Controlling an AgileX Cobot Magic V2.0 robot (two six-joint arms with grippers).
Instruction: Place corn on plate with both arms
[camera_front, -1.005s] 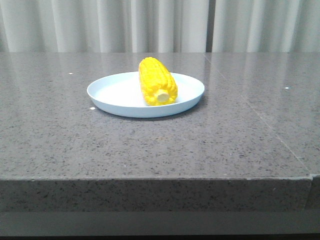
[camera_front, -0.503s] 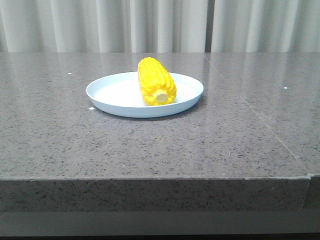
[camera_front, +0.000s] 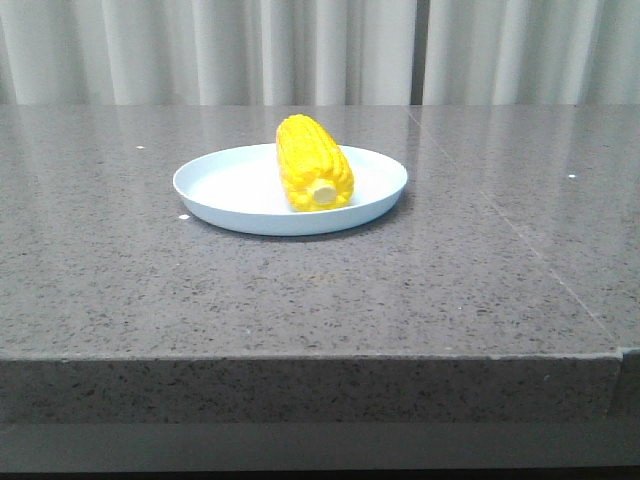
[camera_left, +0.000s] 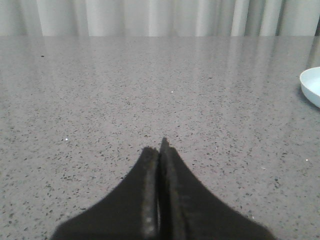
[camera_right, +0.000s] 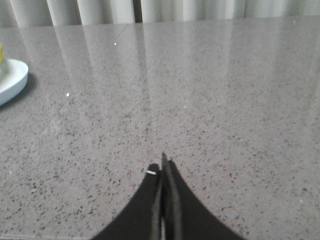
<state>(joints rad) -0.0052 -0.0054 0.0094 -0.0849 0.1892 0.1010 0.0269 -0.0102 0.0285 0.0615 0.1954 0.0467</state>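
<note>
The yellow corn (camera_front: 313, 162) lies on the pale blue-white plate (camera_front: 225, 186) at the middle of the grey stone table, its pale stub end towards the camera. No arm shows in the front view. In the left wrist view my left gripper (camera_left: 159, 148) is shut and empty over bare table, with the plate's edge (camera_left: 311, 86) far off to one side. In the right wrist view my right gripper (camera_right: 161, 165) is shut and empty over bare table; the plate's edge (camera_right: 11, 80) and a sliver of corn (camera_right: 1, 52) show at the frame's edge.
The grey speckled table (camera_front: 320, 290) has its front edge near the camera and a seam (camera_front: 510, 230) running back on the right. Pale curtains (camera_front: 320, 50) hang behind the table.
Nothing has visibly changed beyond a slight shift of the picture; the corn stays on the plate.
</note>
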